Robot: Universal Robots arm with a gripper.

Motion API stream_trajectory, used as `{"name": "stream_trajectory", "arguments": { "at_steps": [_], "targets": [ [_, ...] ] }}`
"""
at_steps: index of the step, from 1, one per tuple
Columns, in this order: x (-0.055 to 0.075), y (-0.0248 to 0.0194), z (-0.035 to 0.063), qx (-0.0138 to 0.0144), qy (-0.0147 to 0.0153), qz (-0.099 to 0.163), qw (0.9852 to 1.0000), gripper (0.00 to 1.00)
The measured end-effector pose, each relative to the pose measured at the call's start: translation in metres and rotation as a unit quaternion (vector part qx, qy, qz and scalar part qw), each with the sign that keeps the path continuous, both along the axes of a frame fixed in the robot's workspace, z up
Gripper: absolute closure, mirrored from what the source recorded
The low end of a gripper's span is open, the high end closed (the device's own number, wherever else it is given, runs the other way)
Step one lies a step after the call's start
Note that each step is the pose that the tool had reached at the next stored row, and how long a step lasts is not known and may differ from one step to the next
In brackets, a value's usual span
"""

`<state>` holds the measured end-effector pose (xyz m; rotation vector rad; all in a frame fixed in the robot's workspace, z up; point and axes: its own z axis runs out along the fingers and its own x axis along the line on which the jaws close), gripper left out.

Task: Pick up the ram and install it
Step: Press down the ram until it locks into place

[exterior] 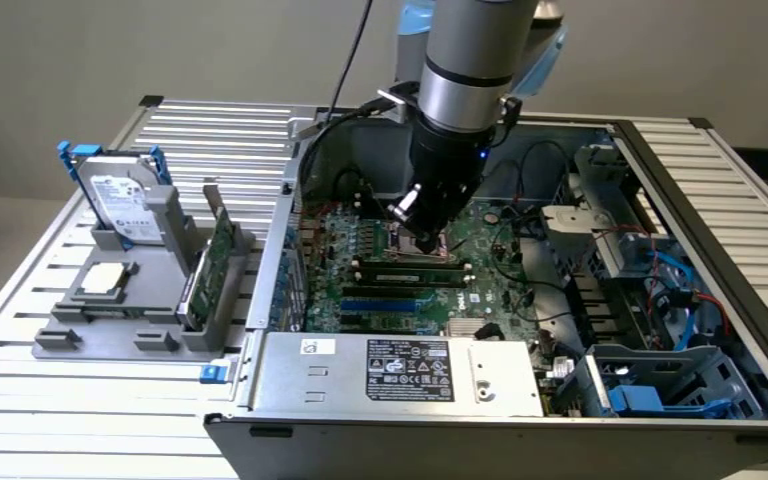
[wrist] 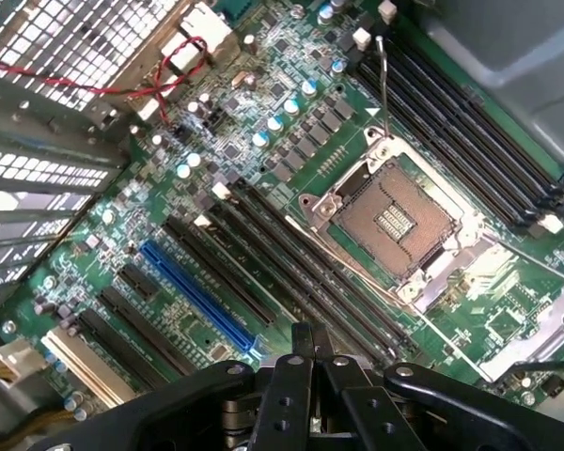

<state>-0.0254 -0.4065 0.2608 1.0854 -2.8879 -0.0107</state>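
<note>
Green motherboard (wrist: 216, 141) lies directly beneath the gripper (exterior: 427, 238), which I have reaching down into the open computer case (exterior: 267, 300) on the bench (exterior: 11, 300). The fingers (wrist: 303, 343) are clenched together, pad against pad, and I see nothing pinched between them. Their tips point at the bank of dark memory slots (wrist: 301, 272), with the bare CPU socket (wrist: 395, 221) just beside them. In the exterior view a long narrow strip, which I judge to be the ram (exterior: 408, 268), lies along that slot bank just below the fingertips, in line with the slots. I judge the closed tips are set that way to act as a blunt pusher on the stick's upper edge, not to grasp it. Whether they touch it, or whether the stick is fully seated, I cannot tell. Well away from the fingers, outside the case wall, the grey holder (exterior: 104, 340) keeps the hard drive (exterior: 124, 205) and the wide green card (exterior: 217, 265) upright in their grooves, presumably so each can be gripped from above.
</note>
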Motion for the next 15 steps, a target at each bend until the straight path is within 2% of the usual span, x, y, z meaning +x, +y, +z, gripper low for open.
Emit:
{"name": "stream_trajectory", "arguments": {
  "at_steps": [4,8,12,15],
  "targets": [
    [0.0000,0.0000,-0.0009,-0.0002,-0.0001,-0.033,0.9995,0.89],
    [0.0000,0.0000,-0.0019,-0.0005,-0.0001,-0.066,0.9978,0.89],
    [0.0000,0.0000,-0.0033,-0.0005,-0.0001,-0.101,0.9949,0.89],
    [0.0000,0.0000,-0.0043,-0.0005,-0.0001,-0.129,0.9917,0.89]
  ]
}}
